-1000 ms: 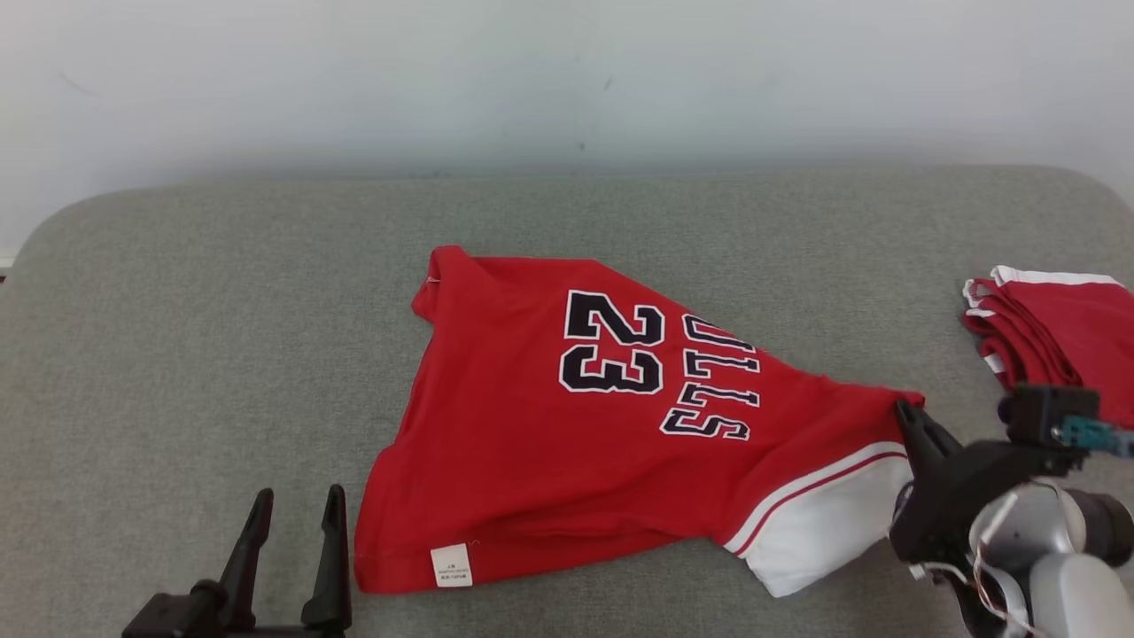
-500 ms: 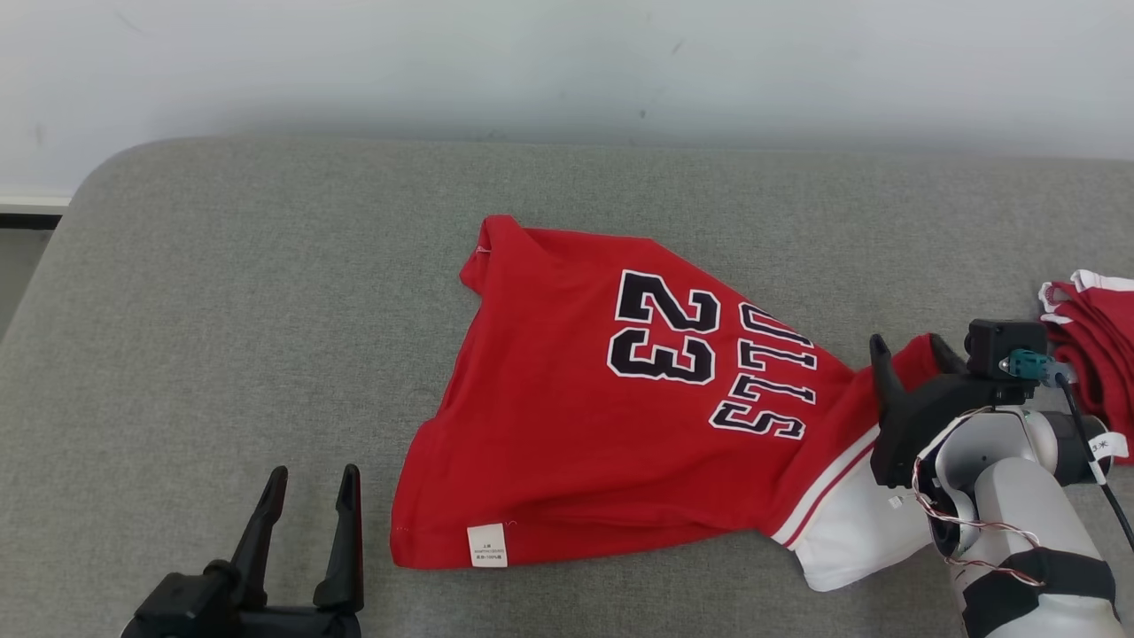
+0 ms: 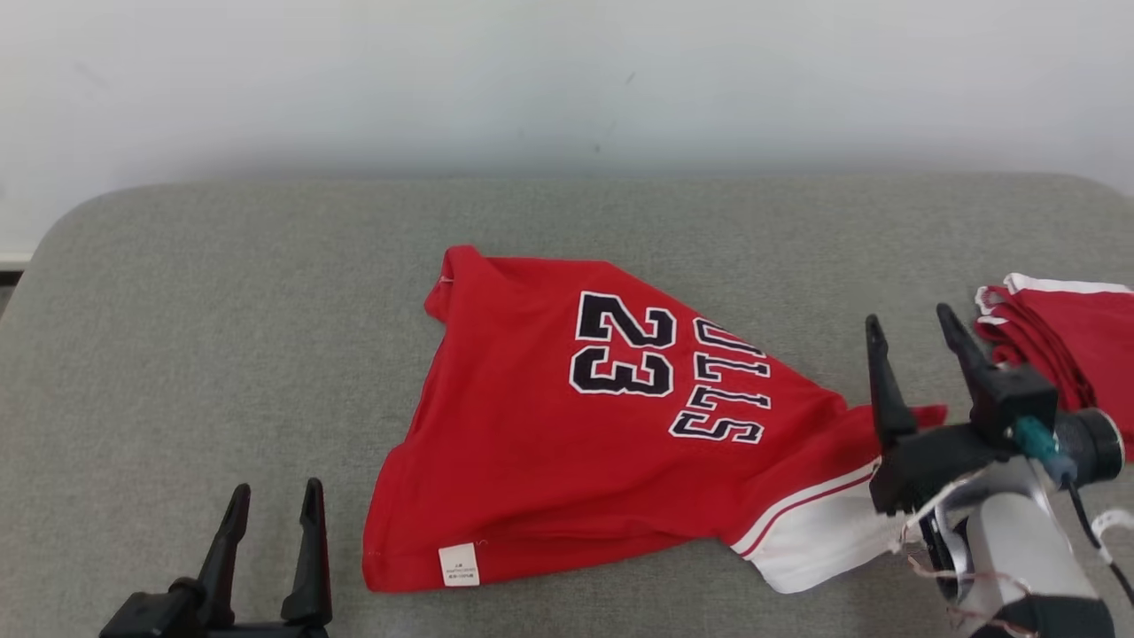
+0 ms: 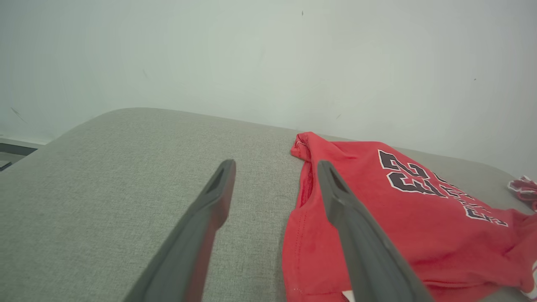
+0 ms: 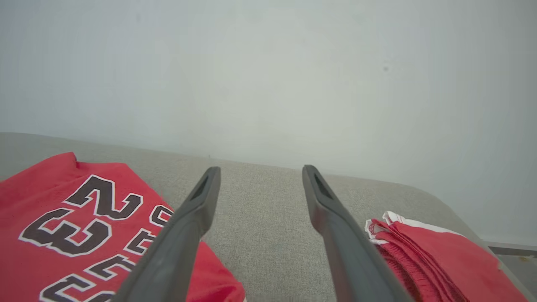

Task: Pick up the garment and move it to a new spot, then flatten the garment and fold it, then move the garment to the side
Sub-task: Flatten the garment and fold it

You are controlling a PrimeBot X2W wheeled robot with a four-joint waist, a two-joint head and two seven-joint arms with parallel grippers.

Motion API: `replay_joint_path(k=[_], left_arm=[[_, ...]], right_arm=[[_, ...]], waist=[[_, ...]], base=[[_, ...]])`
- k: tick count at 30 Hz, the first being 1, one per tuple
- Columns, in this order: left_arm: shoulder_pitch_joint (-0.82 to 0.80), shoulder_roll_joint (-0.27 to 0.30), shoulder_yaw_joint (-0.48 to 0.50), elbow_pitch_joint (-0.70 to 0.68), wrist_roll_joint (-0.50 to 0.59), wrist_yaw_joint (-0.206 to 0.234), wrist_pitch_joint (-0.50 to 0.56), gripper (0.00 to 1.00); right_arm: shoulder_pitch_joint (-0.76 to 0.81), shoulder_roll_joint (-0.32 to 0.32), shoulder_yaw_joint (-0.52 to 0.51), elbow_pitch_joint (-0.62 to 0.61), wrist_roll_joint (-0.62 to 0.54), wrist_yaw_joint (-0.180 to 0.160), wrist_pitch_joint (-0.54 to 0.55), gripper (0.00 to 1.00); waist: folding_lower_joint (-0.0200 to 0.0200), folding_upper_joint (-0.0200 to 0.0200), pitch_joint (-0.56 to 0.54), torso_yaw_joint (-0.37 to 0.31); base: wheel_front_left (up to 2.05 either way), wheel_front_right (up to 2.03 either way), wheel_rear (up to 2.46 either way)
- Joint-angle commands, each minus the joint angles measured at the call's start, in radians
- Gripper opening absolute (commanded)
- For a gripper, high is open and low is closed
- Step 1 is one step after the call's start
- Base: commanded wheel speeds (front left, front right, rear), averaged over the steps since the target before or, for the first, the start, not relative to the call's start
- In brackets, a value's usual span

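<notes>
- Released within the last second, the garment (image 3: pixel 567 425) is free of the right gripper (image 3: pixel 908 317), which was pinched on its red corner and has since lifted, its fingers spread wide and holding nothing.
- It lies rumpled on the grey cushion (image 3: pixel 221 310) between the two tools. Its white-trimmed end sits just under and inboard of the right gripper, and its labelled hem is just beside the left gripper (image 3: pixel 275 489).
- Its long axis runs from one gripper across to the other. Since the lettering sits on the right gripper's side of the number, the neck end probably points that way and the hem toward the left gripper.
- The left gripper hangs low, also wide open and empty, its inner finger next to the hem edge.
- Risks:
  - The cloth is doubled and skewed, so a pinch at either end may catch only one layer, and flattening would then drag a crease along.
  - A second red pile (image 3: pixel 1063 337) lies just outboard of the right gripper, so a stray reach could grab it instead.
</notes>
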Motion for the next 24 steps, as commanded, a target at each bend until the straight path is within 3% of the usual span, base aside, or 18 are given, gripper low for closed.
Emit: replay_joint_path(k=[1, 11, 24], left_arm=[[0.019, 0.001, 0.008, 0.002, 0.004, 0.003, 0.000, 1.00], [0.045, 0.001, 0.037, 0.009, 0.007, 0.012, 0.000, 1.00], [0.020, 0.000, 0.034, 0.064, 0.031, 0.010, 0.000, 1.00]], right_arm=[[0.042, -0.006, 0.015, -0.033, 0.015, -0.003, -0.009, 1.00], [0.233, -0.012, 0.075, -0.241, 0.096, -0.003, -0.016, 1.00], [0.339, 0.020, 0.082, -0.280, 0.112, -0.003, 0.040, 1.00]], waist=[[-0.0001, -0.0001, -0.035, -0.033], [-0.0001, -0.0001, -0.101, -0.076], [-0.0001, -0.0001, -0.153, -0.076]], base=[[0.00, 0.00, 0.00], [0.00, 0.00, 0.00], [0.00, 0.00, 0.00]])
